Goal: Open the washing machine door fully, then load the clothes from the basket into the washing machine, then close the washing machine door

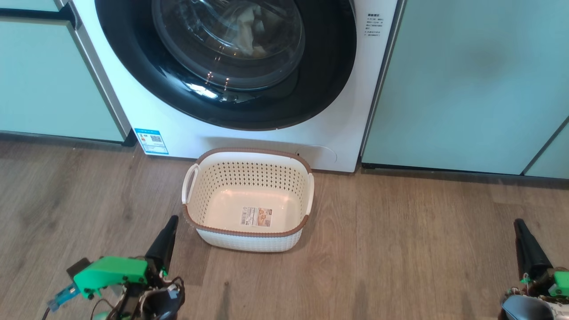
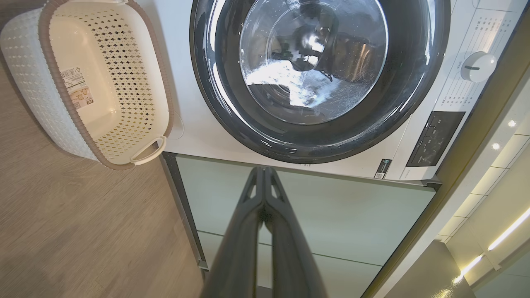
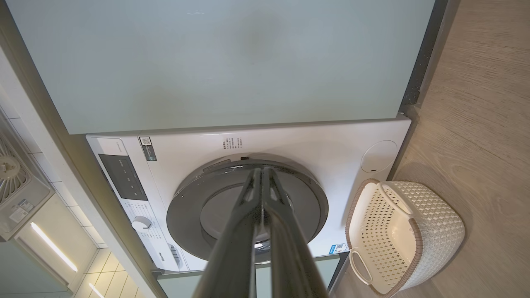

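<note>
The white washing machine (image 1: 186, 129) stands between pale-green cabinets, and its round black-rimmed door (image 1: 329, 66) sits flat against its front. Pale clothes (image 1: 246, 29) show behind the door glass, inside the drum. On the floor just before the machine sits the white perforated basket (image 1: 231, 178) with a brown rim, holding nothing but a label sticker. My left gripper (image 1: 172, 218) is shut, low at the basket's left. My right gripper (image 1: 518, 221) is shut, far to the basket's right. The left wrist view shows the door (image 2: 215, 95) and the basket (image 2: 25, 78); the right wrist view shows the door (image 3: 186, 211) and the basket (image 3: 439, 223).
Pale-green cabinet doors (image 1: 466, 84) flank the machine on both sides, another (image 1: 49, 84) at the left. The wooden floor (image 1: 400, 249) spreads around the basket. The machine's control panel and dial (image 2: 478, 66) are at its top.
</note>
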